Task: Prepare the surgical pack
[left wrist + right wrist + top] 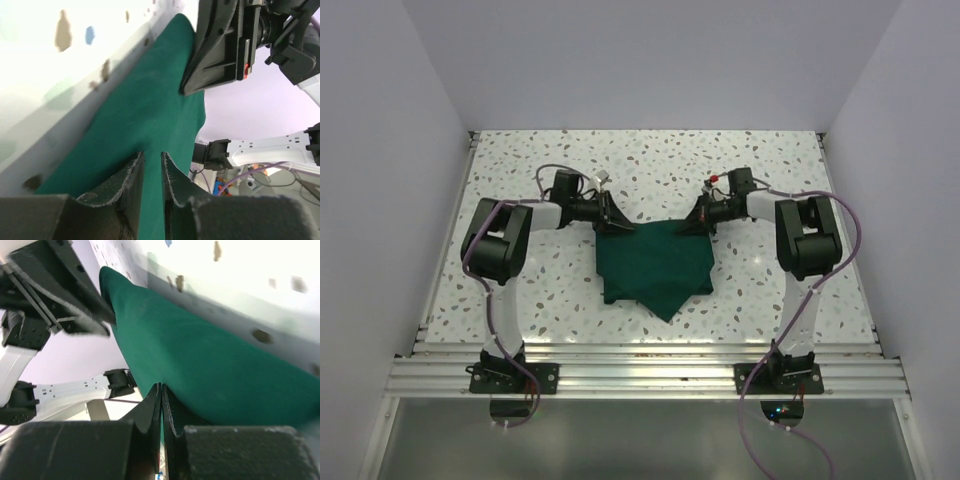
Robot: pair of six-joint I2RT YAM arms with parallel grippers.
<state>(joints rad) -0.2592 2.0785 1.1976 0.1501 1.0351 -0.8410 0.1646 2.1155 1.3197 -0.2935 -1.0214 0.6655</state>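
The surgical pack (655, 265), a dark green fabric drape, lies partly folded on the speckled table with a point toward the near edge. My left gripper (616, 224) is at its far left corner. In the left wrist view its jaws stand a narrow gap apart, and green cloth (140, 110) fills the gap of the gripper (150, 159). My right gripper (693, 222) is at the far right corner. It is shut tight (161, 388) on the drape's edge (210, 365), with no green showing between the pads.
The speckled white table (520, 290) is walled in by white panels at the back and sides. An aluminium rail (640, 375) carries both arm bases at the near edge. Purple cables hang from each arm.
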